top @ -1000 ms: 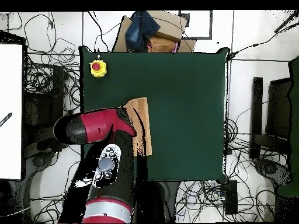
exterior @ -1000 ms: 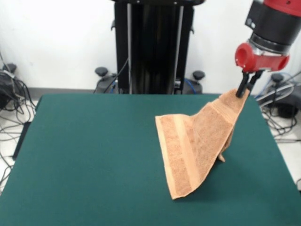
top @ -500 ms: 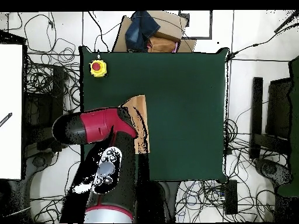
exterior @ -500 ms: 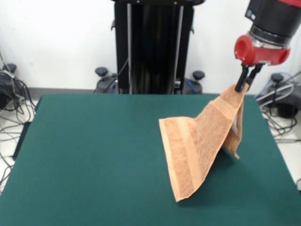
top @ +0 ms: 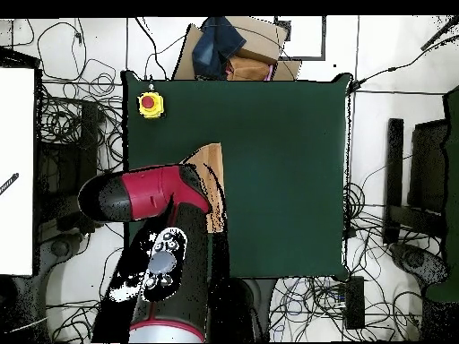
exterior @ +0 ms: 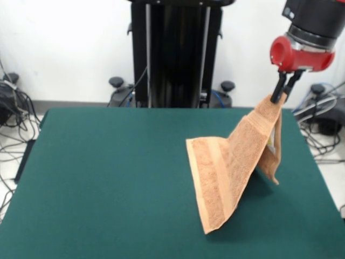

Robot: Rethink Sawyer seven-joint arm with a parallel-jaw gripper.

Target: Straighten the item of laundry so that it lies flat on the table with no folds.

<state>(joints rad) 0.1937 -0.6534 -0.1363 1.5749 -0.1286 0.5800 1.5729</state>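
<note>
Above the table (exterior: 108, 178), towel (exterior: 232, 167) (one corner pinched) in fingers (exterior: 278, 93).

White wall (exterior: 64, 48); cables (top: 54, 134) strewn over pale floor (exterior: 8, 162).

Gripper (exterior: 284, 90) sits high at the right, above the right part of the green worktop (exterior: 108, 178); jaws are pinched on the top corner of the orange-tan towel (exterior: 234, 167). Towel hangs from that corner as a slanted sheet. Its lower left part, with a pale woven band, rests on the worktop. A second flap droops behind, on the right. Black pedestal (exterior: 175, 54) stands at the far side.
</note>
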